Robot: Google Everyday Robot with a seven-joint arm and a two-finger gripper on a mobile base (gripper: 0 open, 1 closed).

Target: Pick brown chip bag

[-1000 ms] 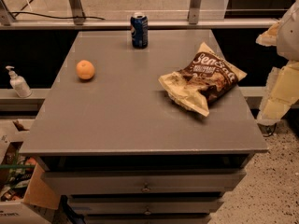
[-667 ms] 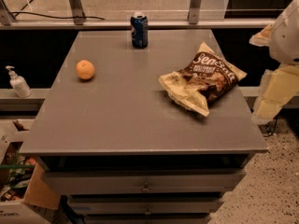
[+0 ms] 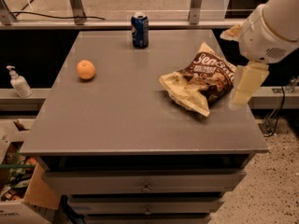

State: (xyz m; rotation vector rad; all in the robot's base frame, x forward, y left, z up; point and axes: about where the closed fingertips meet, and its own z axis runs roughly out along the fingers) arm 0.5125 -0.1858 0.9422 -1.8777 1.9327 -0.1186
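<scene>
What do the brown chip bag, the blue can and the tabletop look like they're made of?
Brown chip bag: thin crinkly plastic film, judging by its creases. Blue can: likely metal, glossy printed side. Tabletop: smooth matte grey, laminate or painted metal; unclear which. The gripper hangs close beside the bag.

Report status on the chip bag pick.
Claw hangs at right edge of grey table, beside crinkly brown-and-cream chip bag. Bag ungrasped. Round orange fruit, blue soda can farther left.
</scene>
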